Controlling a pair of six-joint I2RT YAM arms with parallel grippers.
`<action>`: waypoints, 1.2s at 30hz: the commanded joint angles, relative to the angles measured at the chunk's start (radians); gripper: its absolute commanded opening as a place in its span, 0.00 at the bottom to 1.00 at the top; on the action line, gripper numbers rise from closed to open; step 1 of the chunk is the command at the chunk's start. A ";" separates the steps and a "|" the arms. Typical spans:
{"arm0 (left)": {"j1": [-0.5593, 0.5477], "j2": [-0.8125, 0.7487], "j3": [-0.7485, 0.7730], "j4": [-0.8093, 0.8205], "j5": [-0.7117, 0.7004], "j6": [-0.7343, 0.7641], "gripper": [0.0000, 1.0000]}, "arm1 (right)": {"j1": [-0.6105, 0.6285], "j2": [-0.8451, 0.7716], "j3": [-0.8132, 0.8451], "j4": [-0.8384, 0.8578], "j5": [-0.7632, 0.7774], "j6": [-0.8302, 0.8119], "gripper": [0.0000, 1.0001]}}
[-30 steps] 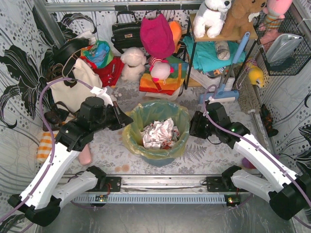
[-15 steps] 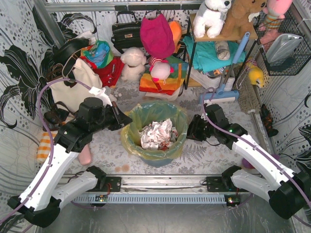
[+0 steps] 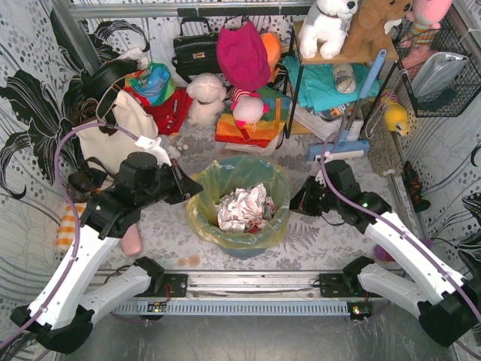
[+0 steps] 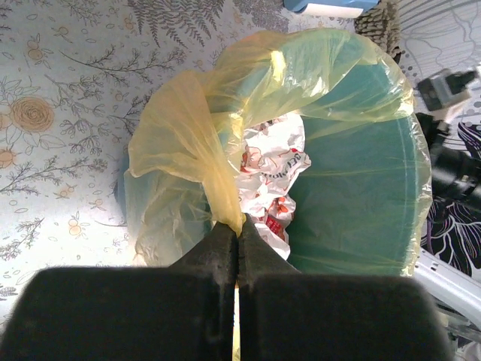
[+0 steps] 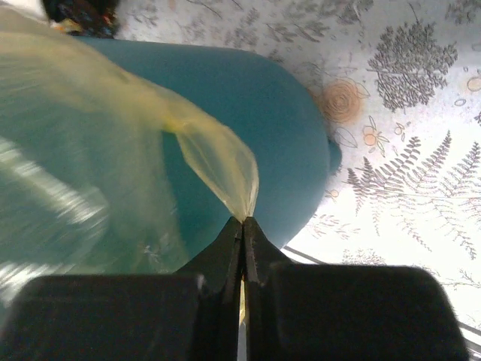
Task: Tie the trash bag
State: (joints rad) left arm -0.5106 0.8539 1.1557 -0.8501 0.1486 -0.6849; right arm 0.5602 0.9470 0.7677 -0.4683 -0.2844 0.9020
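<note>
1. At bench (image 3: 161, 233) centre: trash bag (image 3: 248, 171) sits in the teal bucket (image 3: 244, 248). Its yellow film is folded over the rim and its mouth is open upward.
2. Crumpled white paper (image 3: 242, 207) with red print lies inside, visible through the open mouth.
3. Left jaws: together, clamped on a gathered twist of bag film at the bucket's 9 o'clock rim. The left wrist view shows the film drawn into a narrow rope running straight into the pinch.
4. Right jaws: together, clamped on a thin tab of bag film at the 3 o'clock rim, outside the bucket wall.
5. The right wrist view is smeared on the bag side. The film there looks lifted off the rim, but I can't say how much.
6. Left arm (image 3: 83, 256) comes in from 7 o'clock and right arm (image 3: 409, 252) from 5 o'clock, one on each side of the bucket.
7. Clutter, all apart from the bucket:
   - cream tote bag (image 3: 113, 139) at 10 o'clock
   - soft toy pile (image 3: 242, 60) at 12 o'clock
   - blue-handled brush (image 3: 353, 113) at 2 o'clock, leaning by the shelf rack (image 3: 294, 83)
8. The bench is covered in a grey fern-and-flower print.
</note>
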 commanded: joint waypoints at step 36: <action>-0.002 -0.014 0.122 0.115 0.062 -0.055 0.00 | -0.002 -0.076 0.350 0.177 -0.143 0.140 0.00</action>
State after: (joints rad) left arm -0.5106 0.8700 1.2587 -0.8875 0.1402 -0.7227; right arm 0.5602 0.8619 1.1164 -0.4610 -0.3199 0.9886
